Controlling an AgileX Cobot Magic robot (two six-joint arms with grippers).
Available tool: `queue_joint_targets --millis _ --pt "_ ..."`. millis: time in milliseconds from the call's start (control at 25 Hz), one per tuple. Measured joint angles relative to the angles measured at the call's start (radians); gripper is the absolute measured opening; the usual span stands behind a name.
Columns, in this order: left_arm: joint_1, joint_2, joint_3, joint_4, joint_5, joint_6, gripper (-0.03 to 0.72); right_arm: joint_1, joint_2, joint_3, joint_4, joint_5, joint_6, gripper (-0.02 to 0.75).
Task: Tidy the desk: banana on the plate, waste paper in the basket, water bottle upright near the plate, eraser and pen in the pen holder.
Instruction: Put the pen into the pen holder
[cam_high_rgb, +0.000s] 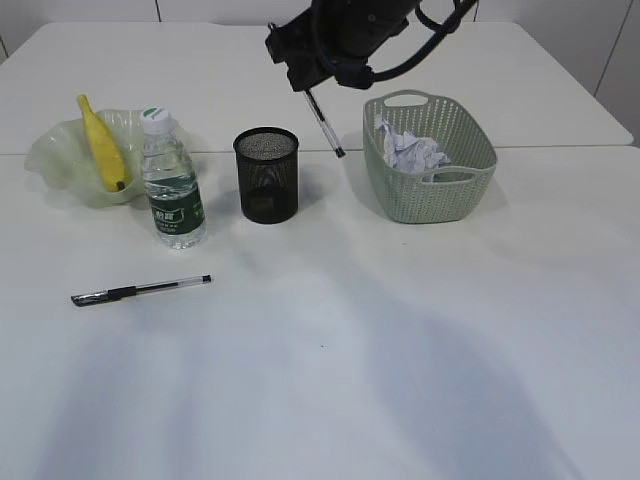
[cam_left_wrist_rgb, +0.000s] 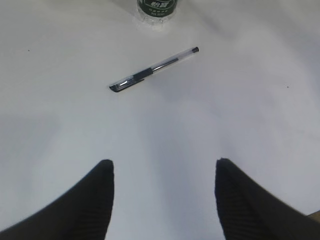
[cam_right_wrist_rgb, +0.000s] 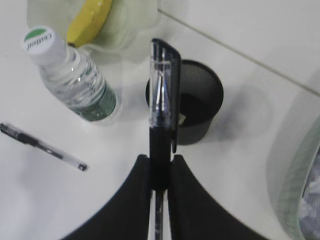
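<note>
I see the desk (cam_high_rgb: 420, 340), a large white flat top, and everything stands on its far half. The basket (cam_high_rgb: 430, 160) is the biggest thing, on the right side, and the waste paper (cam_high_rgb: 410, 150) lies inside it. On the far left is the plate (cam_high_rgb: 55, 155) with its wavy rim, and the banana (cam_high_rgb: 102, 145) rests in it, dark tip toward me. The water bottle (cam_high_rgb: 172, 185) stands upright just beside the plate, on its right. The pen holder (cam_high_rgb: 267, 175) stands between the bottle and the basket, well apart from the basket.

My right gripper (cam_right_wrist_rgb: 160, 172) hangs in the air above the gap between the pen holder and the basket. Its fingers are closed tight on a pen (cam_right_wrist_rgb: 162, 100); in the exterior view this pen points down at a slant, its tip above the desk just right of the pen holder. It is not inside the cup.

My left gripper (cam_left_wrist_rgb: 164, 172) is high over the bare near part of the desk, fingers spread wide and holding nothing. A second pen (cam_high_rgb: 140, 290) lies flat on the desk in front of the bottle, near the left gripper but apart from it.

I cannot find the eraser in any view.
</note>
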Motion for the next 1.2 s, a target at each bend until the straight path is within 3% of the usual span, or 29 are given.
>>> queue_joint_targets --millis 200,440,920,1200 --pt "0.0 0.0 0.0 -0.009 0.0 0.0 0.45 0.0 -0.131 0.252 -0.005 -0.051 0.002 0.043" --pt "0.0 0.0 0.0 -0.009 0.0 0.0 0.449 0.0 -0.285 0.504 0.002 -0.325 0.002 0.043" --pt "0.0 0.0 0.0 -0.011 0.0 0.0 0.448 0.0 -0.205 0.574 0.045 -0.789 -0.027 0.043" --pt "0.0 0.0 0.0 -0.011 0.0 0.0 0.445 0.01 -0.095 0.58 0.112 -0.934 -0.027 0.043"
